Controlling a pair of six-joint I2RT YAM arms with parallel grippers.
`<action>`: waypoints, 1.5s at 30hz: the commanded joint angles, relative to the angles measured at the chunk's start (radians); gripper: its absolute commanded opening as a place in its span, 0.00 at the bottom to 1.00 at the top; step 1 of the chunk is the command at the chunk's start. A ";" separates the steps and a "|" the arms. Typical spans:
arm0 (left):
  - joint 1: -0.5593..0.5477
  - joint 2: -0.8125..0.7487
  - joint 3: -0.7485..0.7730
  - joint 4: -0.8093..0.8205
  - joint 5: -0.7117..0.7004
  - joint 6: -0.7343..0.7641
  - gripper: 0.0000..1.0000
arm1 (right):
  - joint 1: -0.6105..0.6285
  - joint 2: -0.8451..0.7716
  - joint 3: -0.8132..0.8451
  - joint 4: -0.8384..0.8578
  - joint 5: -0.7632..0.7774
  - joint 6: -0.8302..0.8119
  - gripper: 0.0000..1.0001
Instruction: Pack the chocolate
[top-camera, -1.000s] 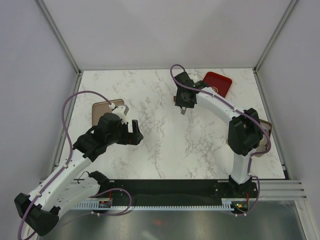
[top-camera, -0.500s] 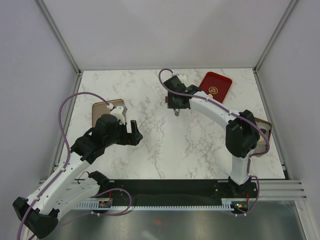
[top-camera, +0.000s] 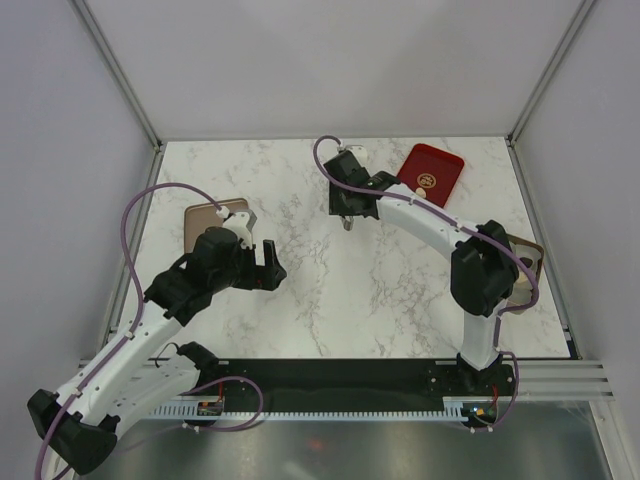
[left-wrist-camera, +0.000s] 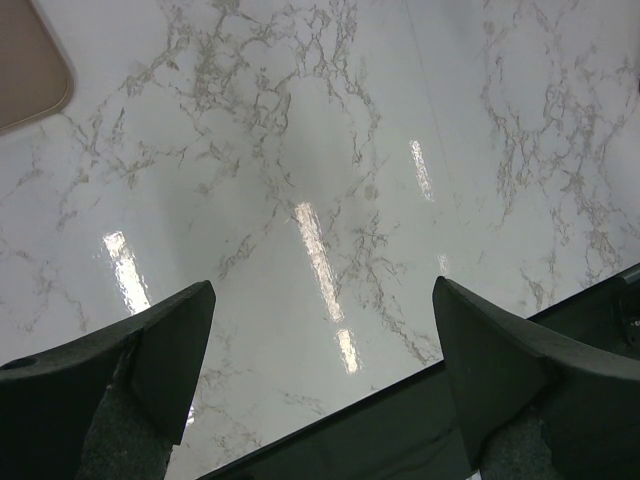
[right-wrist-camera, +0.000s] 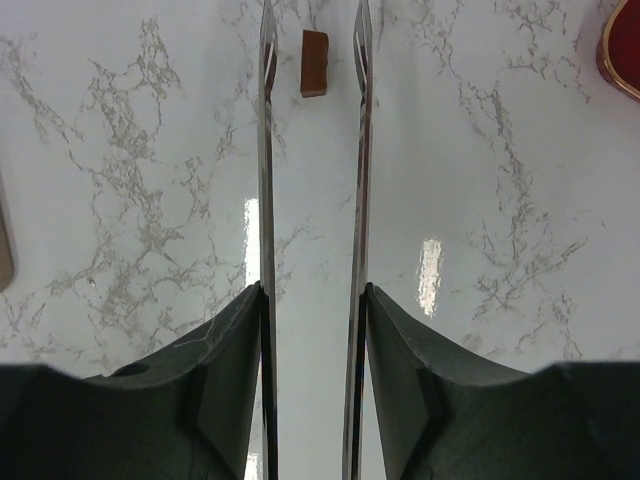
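Observation:
One small dark brown chocolate (right-wrist-camera: 314, 63) lies on the marble, in the gap between my right gripper's thin metal fingers (right-wrist-camera: 267, 150) near their tips, touching neither. My right gripper (right-wrist-camera: 314, 22) is open by a narrow gap and sits at the back middle of the table in the top view (top-camera: 346, 218). My left gripper (top-camera: 268, 262) is wide open and empty over bare marble (left-wrist-camera: 320, 300), right of the tan box. A cream-white chocolate shows in the red tray.
The tan rose-gold box (top-camera: 213, 222) lies at the left; its corner shows in the left wrist view (left-wrist-camera: 30, 60). The red tray with a gold emblem (top-camera: 432, 170) lies at the back right, its edge in the right wrist view (right-wrist-camera: 622, 50). Another tan piece (top-camera: 527, 262) lies by the right arm's elbow.
My right gripper has moved left across the back of the table, away from the red tray. My left arm has hardly moved.

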 joint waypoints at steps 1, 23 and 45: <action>-0.002 -0.001 0.000 0.034 -0.015 0.034 0.98 | 0.020 0.011 -0.006 0.043 -0.010 0.001 0.51; -0.002 -0.007 0.002 0.037 0.021 0.034 0.98 | 0.041 0.063 0.012 -0.011 -0.010 0.017 0.30; -0.060 0.039 0.204 -0.331 0.284 -0.274 0.94 | 0.032 -0.598 -0.161 -0.772 0.243 0.543 0.25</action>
